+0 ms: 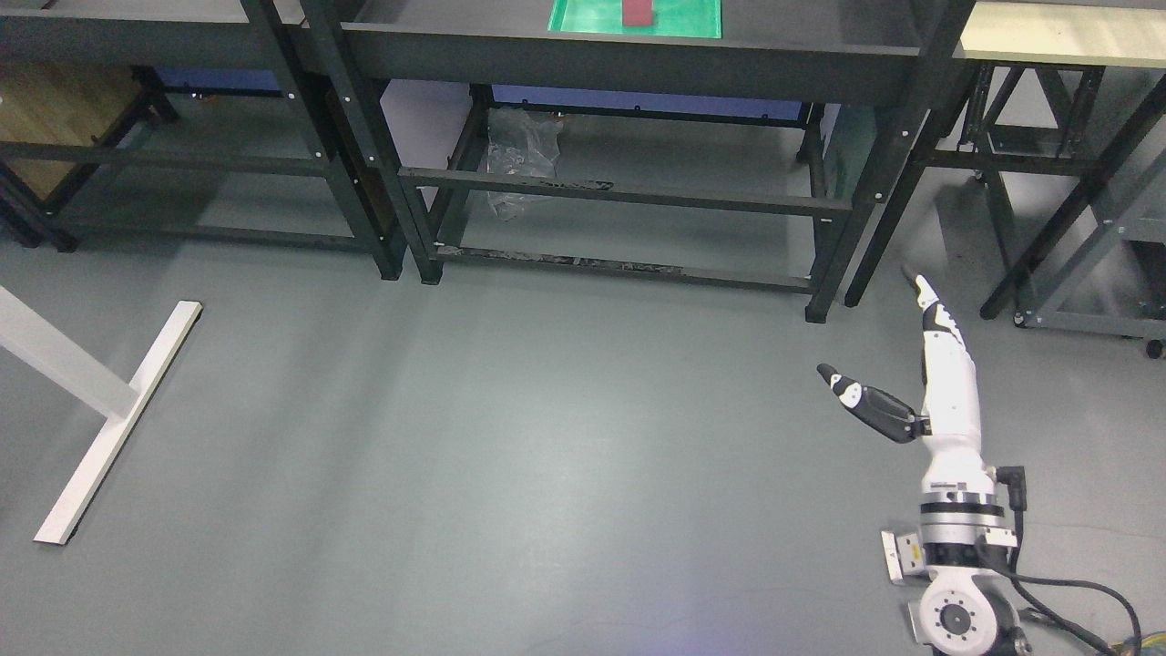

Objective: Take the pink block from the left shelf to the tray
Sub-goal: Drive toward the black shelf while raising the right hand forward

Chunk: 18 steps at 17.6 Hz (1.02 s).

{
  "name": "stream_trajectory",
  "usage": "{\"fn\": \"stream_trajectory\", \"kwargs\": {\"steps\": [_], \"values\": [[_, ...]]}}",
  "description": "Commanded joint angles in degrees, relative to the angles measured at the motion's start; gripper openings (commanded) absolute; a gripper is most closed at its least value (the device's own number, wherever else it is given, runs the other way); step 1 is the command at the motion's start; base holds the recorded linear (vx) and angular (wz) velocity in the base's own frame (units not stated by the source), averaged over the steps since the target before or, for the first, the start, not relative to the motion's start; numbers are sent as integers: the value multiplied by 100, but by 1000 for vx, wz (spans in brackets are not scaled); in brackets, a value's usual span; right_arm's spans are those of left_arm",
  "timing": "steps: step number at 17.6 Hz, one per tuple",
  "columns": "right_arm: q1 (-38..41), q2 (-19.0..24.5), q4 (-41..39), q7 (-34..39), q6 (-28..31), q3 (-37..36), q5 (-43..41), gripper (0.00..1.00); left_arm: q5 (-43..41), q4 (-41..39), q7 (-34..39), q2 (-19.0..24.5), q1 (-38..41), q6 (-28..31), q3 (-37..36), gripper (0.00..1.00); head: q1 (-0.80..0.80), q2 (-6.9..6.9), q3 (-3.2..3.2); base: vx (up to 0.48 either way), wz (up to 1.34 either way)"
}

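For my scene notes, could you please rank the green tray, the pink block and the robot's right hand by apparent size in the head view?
1. Right hand, though nearness inflates it.
2. Green tray, partly cropped.
3. Pink block.

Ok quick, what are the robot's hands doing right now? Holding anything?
Right hand: open, fingers spread, holding nothing, held up well above the floor.
Left hand: not in the picture, so it cannot be told.

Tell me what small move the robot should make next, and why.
Probably withdraw and stop. The pink block already lies in the green tray on the black shelf, and the right hand is held up open and empty over the floor, in front of the shelf. Nothing looks left to carry.
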Motion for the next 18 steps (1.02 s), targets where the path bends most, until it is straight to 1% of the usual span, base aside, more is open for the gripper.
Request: {"fn": "stream_trajectory", "kwargs": {"steps": [1, 6, 11, 18], "values": [[-24, -100, -84, 41, -15, 83, 2194, 99, -9, 0, 3, 100, 54, -3, 0, 100, 0, 0, 0, 143, -12], [-24, -100, -84, 41, -15, 83, 2018, 99, -9, 0, 3, 100, 54, -3, 0, 100, 0, 0, 0, 139, 217], [-33, -100, -75, 41, -15, 101, 2018, 99, -9, 0, 3, 100, 54, -3, 0, 100, 0, 0, 0, 143, 319], [-33, -100, -75, 41, -15, 83, 2018, 99, -9, 0, 3, 100, 54, -3, 0, 100, 0, 0, 0, 171, 25]]}}
